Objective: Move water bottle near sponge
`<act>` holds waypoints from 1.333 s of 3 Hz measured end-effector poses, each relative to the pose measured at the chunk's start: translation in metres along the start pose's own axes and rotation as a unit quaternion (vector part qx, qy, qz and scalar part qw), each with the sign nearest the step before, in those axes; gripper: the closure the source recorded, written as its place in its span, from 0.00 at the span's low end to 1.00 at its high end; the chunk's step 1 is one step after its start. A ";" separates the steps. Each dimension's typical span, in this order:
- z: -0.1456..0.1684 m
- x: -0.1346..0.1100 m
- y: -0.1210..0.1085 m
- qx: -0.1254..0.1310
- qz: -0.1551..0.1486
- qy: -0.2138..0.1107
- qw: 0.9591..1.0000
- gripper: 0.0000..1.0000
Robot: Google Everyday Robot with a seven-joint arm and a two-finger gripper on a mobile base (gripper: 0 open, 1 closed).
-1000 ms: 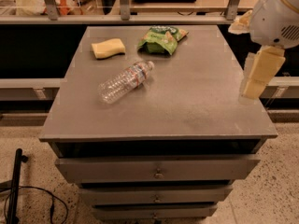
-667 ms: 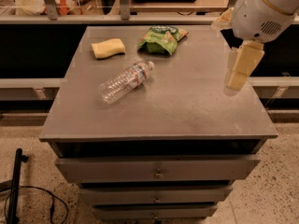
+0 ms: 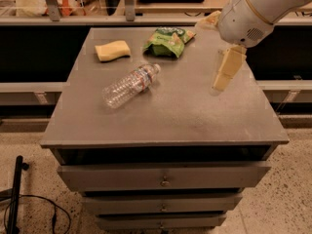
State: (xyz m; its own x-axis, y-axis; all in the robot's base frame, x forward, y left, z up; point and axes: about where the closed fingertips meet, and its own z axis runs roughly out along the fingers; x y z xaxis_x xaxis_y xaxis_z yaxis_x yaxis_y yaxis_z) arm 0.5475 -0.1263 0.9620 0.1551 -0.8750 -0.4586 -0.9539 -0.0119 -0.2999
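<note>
water bottle (image 3: 130, 85) lying well left of end effector (image 3: 225, 73) | hovering over table (image 3: 175, 118) right | grip unclear

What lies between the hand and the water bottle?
Camera view: only bare tabletop separates the water bottle from the hand above the table's right side.

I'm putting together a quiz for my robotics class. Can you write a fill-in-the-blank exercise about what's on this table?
1. The water bottle lies on its ____ on the grey table.
2. In the camera view, the sponge sits to the ____ of the green snack bag.
3. The gripper hangs over the ____ part of the table in the camera view, well apart from the bottle.

Missing words: side; left; right
</note>
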 end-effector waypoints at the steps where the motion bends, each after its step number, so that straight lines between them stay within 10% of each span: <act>1: 0.000 0.000 0.000 0.000 0.001 -0.001 1.000 0.00; 2: 0.017 -0.010 -0.003 -0.023 -0.031 -0.045 0.998 0.00; 4: 0.083 -0.054 -0.025 -0.106 -0.144 -0.121 0.976 0.00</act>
State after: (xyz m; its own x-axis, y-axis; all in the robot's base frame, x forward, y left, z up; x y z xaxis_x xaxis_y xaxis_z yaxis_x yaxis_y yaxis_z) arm 0.5847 -0.0388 0.9252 0.4573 -0.6803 -0.5727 -0.8891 -0.3632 -0.2785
